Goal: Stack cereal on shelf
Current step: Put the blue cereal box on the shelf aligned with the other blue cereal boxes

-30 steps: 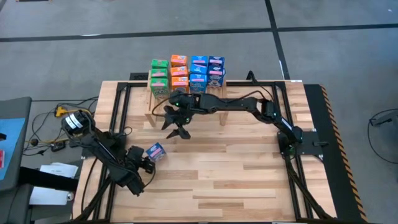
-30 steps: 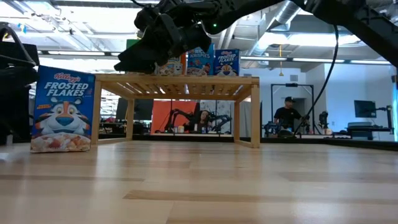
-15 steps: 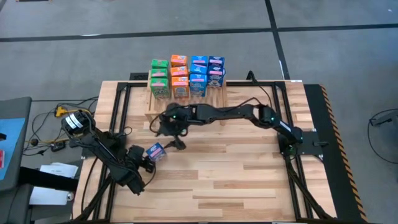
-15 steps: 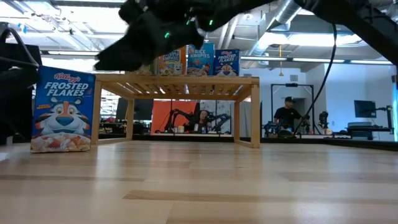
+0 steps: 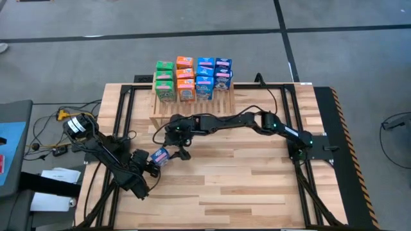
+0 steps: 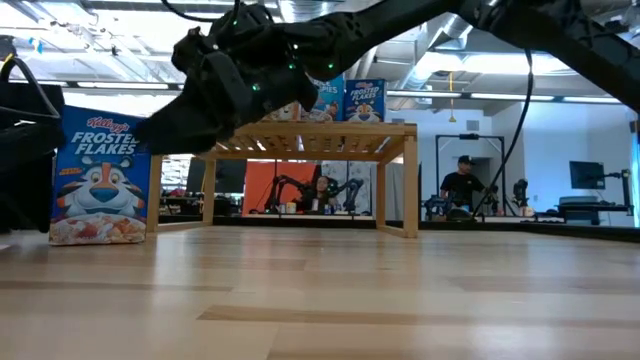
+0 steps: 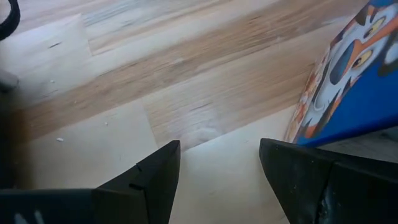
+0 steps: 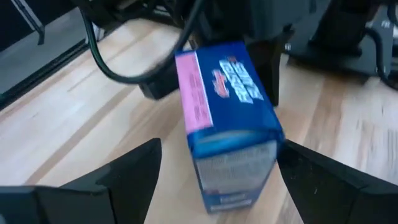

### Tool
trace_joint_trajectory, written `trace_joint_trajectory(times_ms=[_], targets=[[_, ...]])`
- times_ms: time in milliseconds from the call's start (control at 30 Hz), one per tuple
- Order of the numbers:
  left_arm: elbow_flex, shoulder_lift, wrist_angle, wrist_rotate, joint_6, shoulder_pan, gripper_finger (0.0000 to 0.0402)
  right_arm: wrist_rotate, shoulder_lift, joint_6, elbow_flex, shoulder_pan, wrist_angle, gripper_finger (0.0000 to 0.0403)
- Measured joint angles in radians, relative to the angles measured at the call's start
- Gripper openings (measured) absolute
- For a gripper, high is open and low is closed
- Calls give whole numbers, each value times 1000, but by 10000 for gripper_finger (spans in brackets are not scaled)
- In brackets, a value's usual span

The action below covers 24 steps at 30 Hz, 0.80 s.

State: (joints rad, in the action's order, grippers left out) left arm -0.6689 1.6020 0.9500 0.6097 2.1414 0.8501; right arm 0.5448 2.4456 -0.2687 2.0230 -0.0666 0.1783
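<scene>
I see the blue box (image 8: 227,118) on the bench (image 5: 257,179), between my right end effector's (image 8: 217,180) spread fingers, ungripped.

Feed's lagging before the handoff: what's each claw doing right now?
Left claw: fingers apart beside the blue cereal box; whether it grips it cannot be told.
Right claw: open, holding nothing, the same box between its fingers.

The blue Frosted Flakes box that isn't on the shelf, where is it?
The blue Frosted Flakes box stands on the table's left part in the high view, in front of the shelf, between the left gripper and the right gripper.
</scene>
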Motion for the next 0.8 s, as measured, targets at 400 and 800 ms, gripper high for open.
trace_joint_trajectory(times_ms=[400,800], targets=[[0,0,-7,15,1,0,210,6,8,2,2,15,-110,311],[0,0,-27,19,0,0,210,10,52,52,2,19,-142,306]])
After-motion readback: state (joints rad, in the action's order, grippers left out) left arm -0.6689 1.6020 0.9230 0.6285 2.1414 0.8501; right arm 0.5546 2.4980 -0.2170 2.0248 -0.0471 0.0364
